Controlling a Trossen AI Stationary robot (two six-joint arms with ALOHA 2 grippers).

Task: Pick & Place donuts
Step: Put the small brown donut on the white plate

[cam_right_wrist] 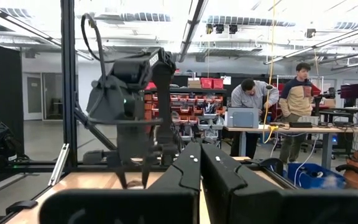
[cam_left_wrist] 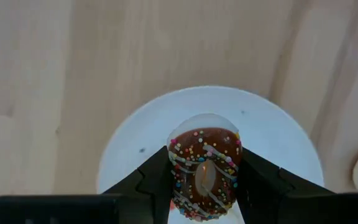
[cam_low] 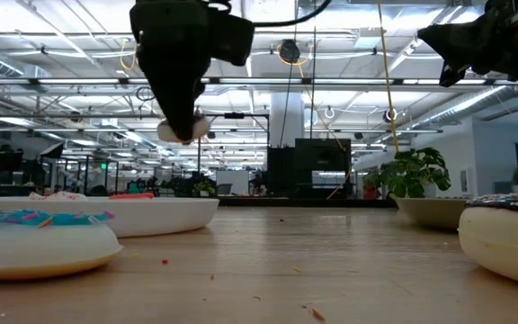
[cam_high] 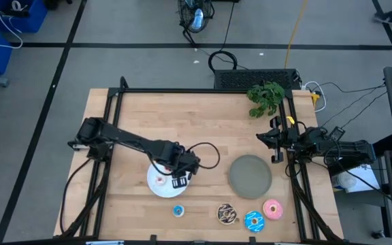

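My left gripper (cam_high: pixel 180 178) hangs above the white plate (cam_high: pixel 156 190), shut on a tiny brown donut with sprinkles (cam_left_wrist: pixel 204 168); in the low view the donut (cam_low: pixel 185 129) is clear of the plate (cam_low: pixel 165 214). A tiny pink-white donut (cam_high: pixel 159 180) lies on the plate. Along the near edge on the table lie the tiny blue donut (cam_high: pixel 177 211), the chocolate sprinkled donut (cam_high: pixel 226 214), the blue-iced donut (cam_high: pixel 254 221) and the pink-iced donut (cam_high: pixel 272 209). My right gripper (cam_high: pixel 275 144) waits shut at the table's right edge, its fingers (cam_right_wrist: pixel 194 171) together. My left gripper pinches the tiny brown donut between its two fingers (cam_left_wrist: pixel 157 180), one on each side of the ring's rim (cam_left_wrist: pixel 176 171). The fingers come from above, pointing down. The donut is held flat, iced face toward the wrist camera, lifted clear above the white plate (cam_left_wrist: pixel 266 134).
A grey plate (cam_high: pixel 250 175) sits right of the white one. A green plant (cam_high: pixel 265 96) stands at the far right corner. A black cable (cam_high: pixel 206 153) loops by the left wrist. Bare wood lies across the table's far half.
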